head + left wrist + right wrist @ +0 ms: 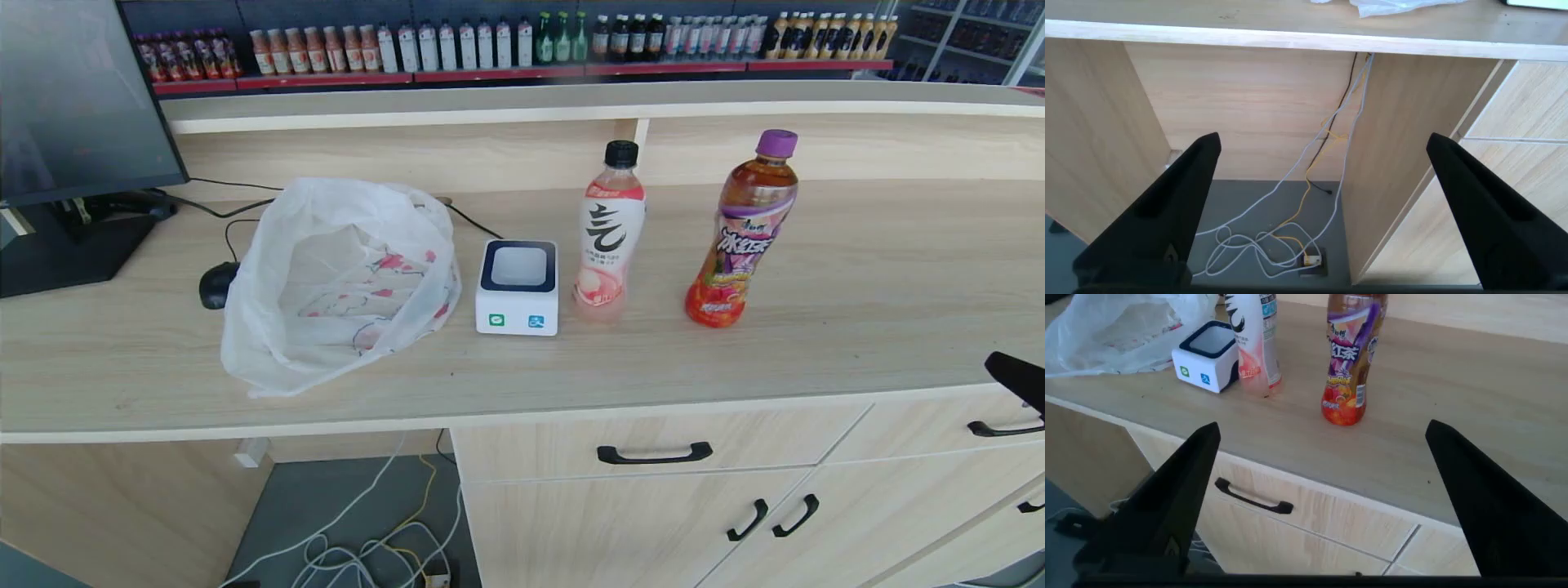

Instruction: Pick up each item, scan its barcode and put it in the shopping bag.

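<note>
The pink bottle (608,233) stands upright on the counter (898,269) just beside the scanner (518,286), the tea bottle (743,233) near it on the right, the shopping bag (339,282) at the scanner's left, while the left gripper (1323,147) and the right gripper (1323,429) hang wide open and empty in front of the counter

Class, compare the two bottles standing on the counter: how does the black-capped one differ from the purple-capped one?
Drink: the black-capped bottle holds pale pink liquid; the purple-capped bottle holds amber-brown.
Label: the black-capped bottle's is mostly white, the purple-capped bottle's purple and orange.
Place: the black-capped bottle stands right beside the scanner, the purple-capped bottle farther to the robot's right.
Both stand upright, capped, on the counter.
</note>
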Tool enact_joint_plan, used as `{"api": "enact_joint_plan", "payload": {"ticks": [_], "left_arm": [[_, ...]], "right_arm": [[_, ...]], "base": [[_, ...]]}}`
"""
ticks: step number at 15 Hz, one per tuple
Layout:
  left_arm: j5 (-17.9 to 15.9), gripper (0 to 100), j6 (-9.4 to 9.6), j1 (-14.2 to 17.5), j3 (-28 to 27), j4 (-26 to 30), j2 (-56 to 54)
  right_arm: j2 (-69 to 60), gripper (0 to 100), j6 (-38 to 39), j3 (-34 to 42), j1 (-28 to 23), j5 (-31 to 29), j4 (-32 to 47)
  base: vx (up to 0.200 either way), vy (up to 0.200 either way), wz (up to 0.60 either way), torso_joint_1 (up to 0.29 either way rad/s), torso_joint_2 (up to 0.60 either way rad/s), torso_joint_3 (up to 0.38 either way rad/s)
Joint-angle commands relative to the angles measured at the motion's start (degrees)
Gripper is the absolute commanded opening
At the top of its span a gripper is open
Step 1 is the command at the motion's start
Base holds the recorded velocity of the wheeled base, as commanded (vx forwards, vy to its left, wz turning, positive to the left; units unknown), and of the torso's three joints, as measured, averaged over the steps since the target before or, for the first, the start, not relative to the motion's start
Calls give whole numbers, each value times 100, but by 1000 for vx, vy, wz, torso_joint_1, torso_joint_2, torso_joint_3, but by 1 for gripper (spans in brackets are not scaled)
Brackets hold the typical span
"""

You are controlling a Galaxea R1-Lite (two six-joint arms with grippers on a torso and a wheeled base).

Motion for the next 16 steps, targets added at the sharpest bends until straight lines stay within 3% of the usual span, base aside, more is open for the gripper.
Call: {"api": "enact_joint_plan", "payload": {"ticks": [1, 4, 6, 7, 9, 10, 13, 16], "left_arm": [[0, 100, 0, 0, 0, -1, 6], [0, 100, 0, 0, 0, -1, 6], [0, 100, 0, 0, 0, -1, 6], [0, 100, 0, 0, 0, -1, 6], [0, 100, 0, 0, 0, -1, 6], [0, 100, 0, 0, 0, -1, 6], [0, 100, 0, 0, 0, -1, 6], [0, 100, 0, 0, 0, -1, -2]], "right_arm": [[702, 100, -82, -455, 71, -16, -63], [1080, 100, -328, -851, 318, -544, -142], [1282, 100, -337, -921, 959, -1344, -371], [1545, 100, -328, -1009, 1601, -2170, -582], [1906, 100, -293, -1088, 2216, -2996, -960], [2424, 100, -302, -1158, 2497, -3479, -1663], [3075, 100, -320, -1176, 2524, -3602, -2682], [3259, 100, -302, -1194, 2532, -3594, -2744]], "base": [[0, 0, 0, 0, 0, 0], [0, 0, 0, 0, 0, 0], [0, 0, 0, 0, 0, 0], [0, 0, 0, 0, 0, 0], [0, 0, 0, 0, 0, 0], [0, 0, 0, 0, 0, 0], [0, 0, 0, 0, 0, 0], [0, 0, 0, 0, 0, 0]]}}
